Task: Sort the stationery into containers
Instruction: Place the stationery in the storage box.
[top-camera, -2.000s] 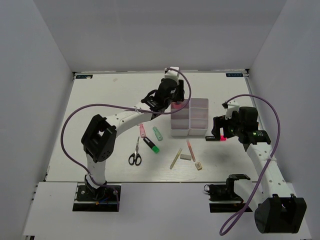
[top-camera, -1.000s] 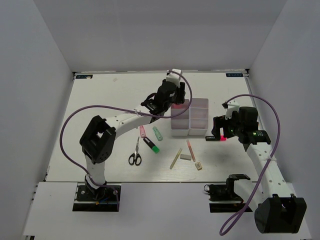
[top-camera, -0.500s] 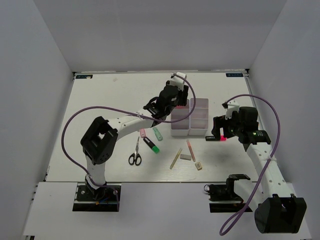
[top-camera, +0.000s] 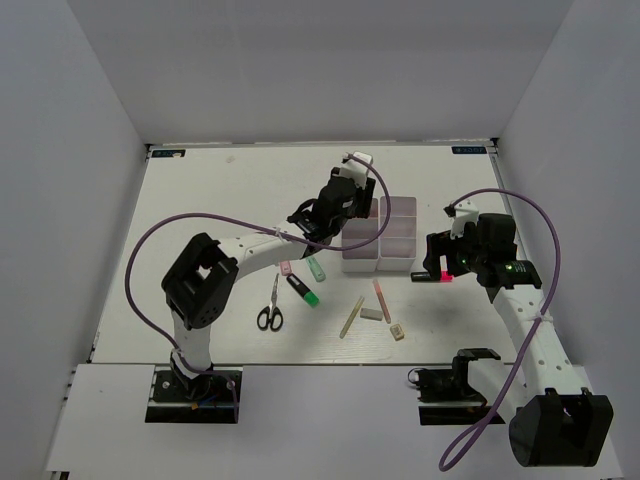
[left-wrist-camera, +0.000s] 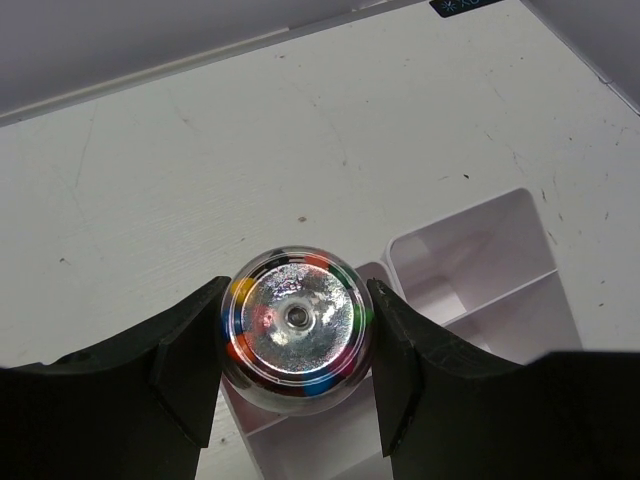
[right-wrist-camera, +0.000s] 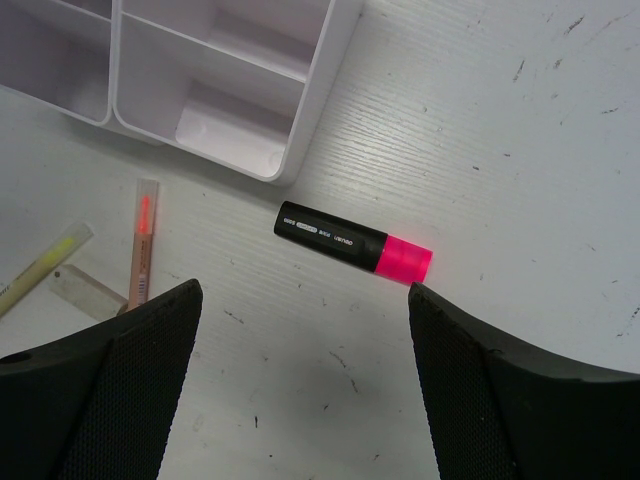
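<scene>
A clear round case (left-wrist-camera: 297, 335) with coloured bits inside hangs over the far left corner of the bins (left-wrist-camera: 520, 255), pinched tight by the left gripper (left-wrist-camera: 297, 305). Just off the bins' right wall, the black-pink marker (right-wrist-camera: 353, 246) lies on free table (right-wrist-camera: 520, 150), with the right gripper (right-wrist-camera: 302, 320) spread wide above it.

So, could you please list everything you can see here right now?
bins: two joined, white, centre-right of table
scissors: one, black-handled, left front
markers: four; pink marker, mint marker, black-green marker left of bins; black-pink marker right of bins
sticks: two; cream stick, pink stick, in front of bins
erasers: two; grey eraser, tan eraser, beside sticks
round case: one, clear with coloured bits, held over bins
table: one, white
left hand: shut on round case
right hand: open over black-pink marker
</scene>
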